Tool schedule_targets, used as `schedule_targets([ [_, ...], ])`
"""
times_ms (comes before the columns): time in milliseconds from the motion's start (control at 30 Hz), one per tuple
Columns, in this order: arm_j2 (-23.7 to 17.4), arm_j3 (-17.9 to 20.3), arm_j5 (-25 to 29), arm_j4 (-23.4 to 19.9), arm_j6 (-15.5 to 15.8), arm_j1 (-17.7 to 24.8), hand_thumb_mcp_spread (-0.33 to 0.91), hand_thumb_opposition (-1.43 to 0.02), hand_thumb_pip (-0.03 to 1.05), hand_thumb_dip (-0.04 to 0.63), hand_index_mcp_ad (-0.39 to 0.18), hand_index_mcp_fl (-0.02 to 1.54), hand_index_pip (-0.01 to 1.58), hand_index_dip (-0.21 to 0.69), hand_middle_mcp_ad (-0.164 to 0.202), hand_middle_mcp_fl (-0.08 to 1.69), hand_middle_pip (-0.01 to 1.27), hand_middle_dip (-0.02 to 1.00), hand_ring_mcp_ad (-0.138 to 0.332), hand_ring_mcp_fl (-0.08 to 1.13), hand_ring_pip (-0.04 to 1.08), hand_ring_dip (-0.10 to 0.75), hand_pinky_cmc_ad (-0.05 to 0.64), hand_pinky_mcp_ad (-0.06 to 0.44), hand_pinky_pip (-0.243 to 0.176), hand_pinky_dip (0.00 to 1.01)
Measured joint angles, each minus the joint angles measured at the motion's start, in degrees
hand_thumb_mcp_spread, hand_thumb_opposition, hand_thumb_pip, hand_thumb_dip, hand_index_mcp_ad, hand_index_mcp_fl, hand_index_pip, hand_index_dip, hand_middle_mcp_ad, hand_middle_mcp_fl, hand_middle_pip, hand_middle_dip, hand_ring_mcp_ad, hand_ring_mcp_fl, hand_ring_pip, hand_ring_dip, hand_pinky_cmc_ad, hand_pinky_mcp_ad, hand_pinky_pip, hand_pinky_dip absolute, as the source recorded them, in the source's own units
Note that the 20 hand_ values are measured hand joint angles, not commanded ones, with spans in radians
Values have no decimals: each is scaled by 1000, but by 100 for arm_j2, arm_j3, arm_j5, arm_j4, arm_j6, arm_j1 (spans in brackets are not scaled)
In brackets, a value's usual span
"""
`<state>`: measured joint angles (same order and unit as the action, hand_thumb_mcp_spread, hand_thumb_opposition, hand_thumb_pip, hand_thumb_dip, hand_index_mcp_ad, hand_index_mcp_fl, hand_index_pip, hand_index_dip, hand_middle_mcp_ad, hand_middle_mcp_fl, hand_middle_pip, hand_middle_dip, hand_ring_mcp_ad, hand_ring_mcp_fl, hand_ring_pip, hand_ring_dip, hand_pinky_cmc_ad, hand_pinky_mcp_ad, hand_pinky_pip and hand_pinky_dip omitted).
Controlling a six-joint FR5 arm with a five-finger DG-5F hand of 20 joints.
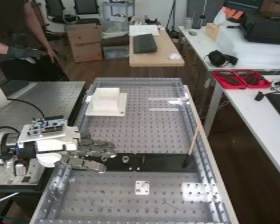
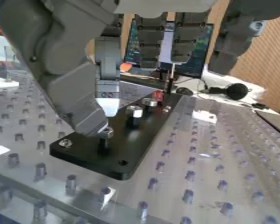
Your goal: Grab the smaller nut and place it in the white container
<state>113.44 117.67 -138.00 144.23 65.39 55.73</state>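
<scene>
In the high view the hand [image 1: 91, 150] is over the left end of the black bar [image 1: 160, 163], fingers stretched out. The bearing [image 1: 125, 159] stands just beyond the fingertips. The white container [image 1: 106, 101] is farther up the bench. In the wrist view the hand [image 2: 64, 82] is open. Its thumb tip is right beside the smaller nut [image 2: 106, 133], which stands on a post of the bar [image 2: 117, 160]; whether they touch I cannot tell. A finger with a white tip points down just behind this nut. Farther along stand the larger nut [image 2: 134, 111] and the bearing [image 2: 149, 102].
A thin stick [image 1: 194, 136] leans up from the bar's right end. A small white plate [image 1: 142, 188] lies nearer the front. Metal side rails [image 1: 207, 170] edge the perforated bench, and red trays [image 1: 240, 79] stand on the table at the right.
</scene>
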Motion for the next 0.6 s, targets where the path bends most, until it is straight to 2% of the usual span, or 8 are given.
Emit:
schedule_targets([
  [600,89,-51,33,40,71,-14,419,-848,785,204,-176,21,1557,187,58,38,138,220,115,-3,93,99,332,278,-12,180],
])
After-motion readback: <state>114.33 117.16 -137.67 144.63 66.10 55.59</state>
